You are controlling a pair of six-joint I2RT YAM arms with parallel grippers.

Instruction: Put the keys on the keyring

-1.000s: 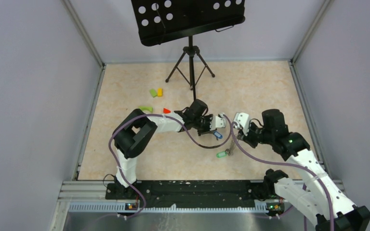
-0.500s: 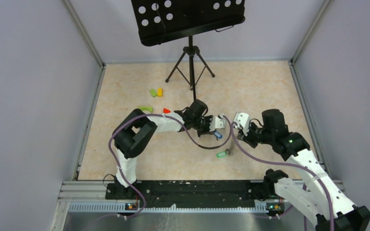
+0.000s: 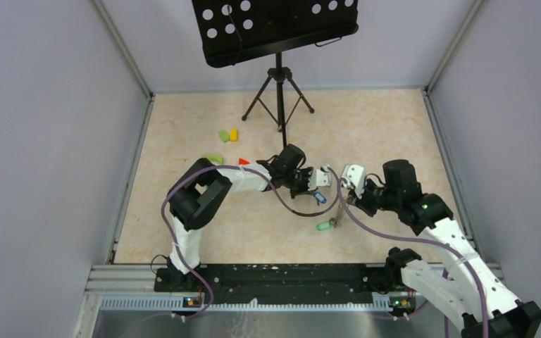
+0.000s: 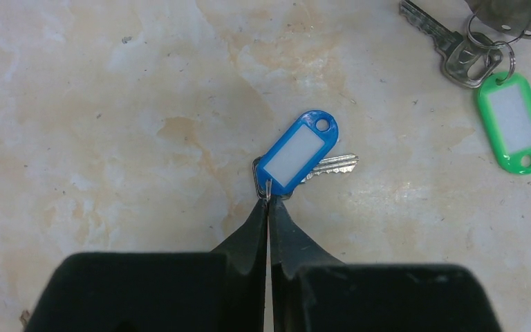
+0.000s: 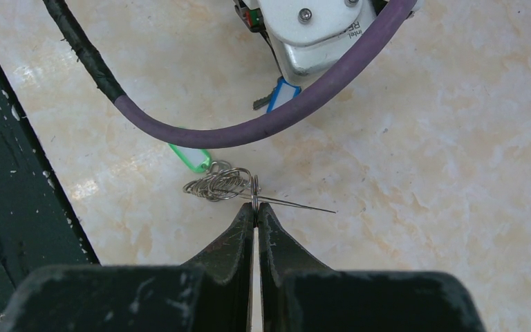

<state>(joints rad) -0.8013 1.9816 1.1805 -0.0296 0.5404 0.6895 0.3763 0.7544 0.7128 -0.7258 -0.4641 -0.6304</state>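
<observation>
The blue-tagged key lies flat on the marble floor. My left gripper is shut on the small wire ring at the tag's near end. In the top view, the blue tag sits just below the left gripper. The green-tagged key lies to the right, joined to a silver key. The keyring is a bundle of thin metal wire loops with one straight strand sticking out. My right gripper is shut on one loop of it, next to the green tag.
A purple cable arcs over the floor between both grippers. Green and yellow blocks, a red block and a green curved piece lie to the left. A black music stand's tripod stands behind.
My left gripper's fingers have come together onto the blue tag's small ring. The left arm's elbow shifted slightly. The right arm has stayed still.
</observation>
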